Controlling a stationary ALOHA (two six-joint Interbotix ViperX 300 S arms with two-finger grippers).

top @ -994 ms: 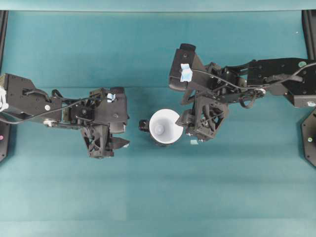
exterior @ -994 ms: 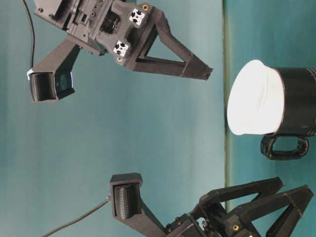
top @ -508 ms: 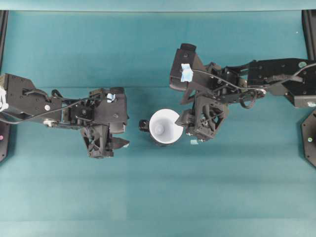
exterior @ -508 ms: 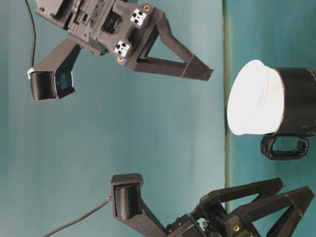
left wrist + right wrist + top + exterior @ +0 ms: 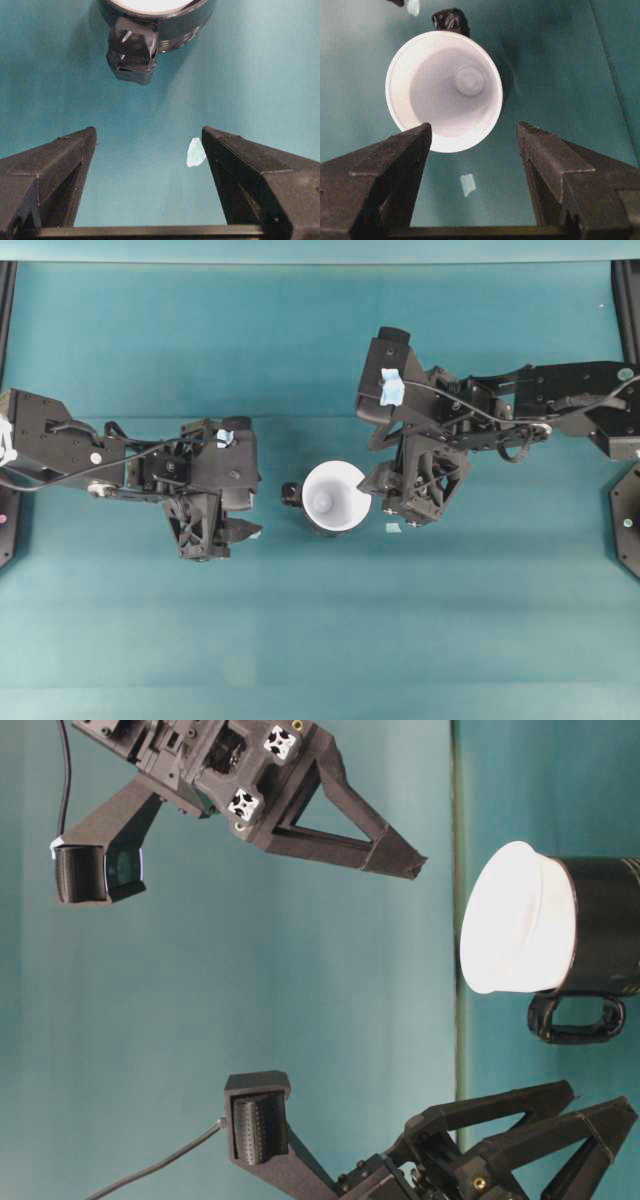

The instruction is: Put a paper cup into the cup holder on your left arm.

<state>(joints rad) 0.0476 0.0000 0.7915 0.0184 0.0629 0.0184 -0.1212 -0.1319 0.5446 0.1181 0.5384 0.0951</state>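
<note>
The white paper cup sits upright inside the black cup holder at the table's middle; only the holder's handle and rim show from above. Cup and holder also show in the table-level view. My right gripper is open and empty, just right of the cup and apart from it. In the right wrist view the cup lies ahead of the open gripper. My left gripper is open and empty, left of the holder's handle, which shows beyond the gripper.
Two small pale tape scraps lie on the teal table: one by the right gripper, one by the left gripper. A seam in the table cover runs across at mid-height. Black frame posts stand at both side edges.
My right gripper has tilted slightly, its fingertips staying beside the cup. The left arm, the cup and the holder have not moved.
</note>
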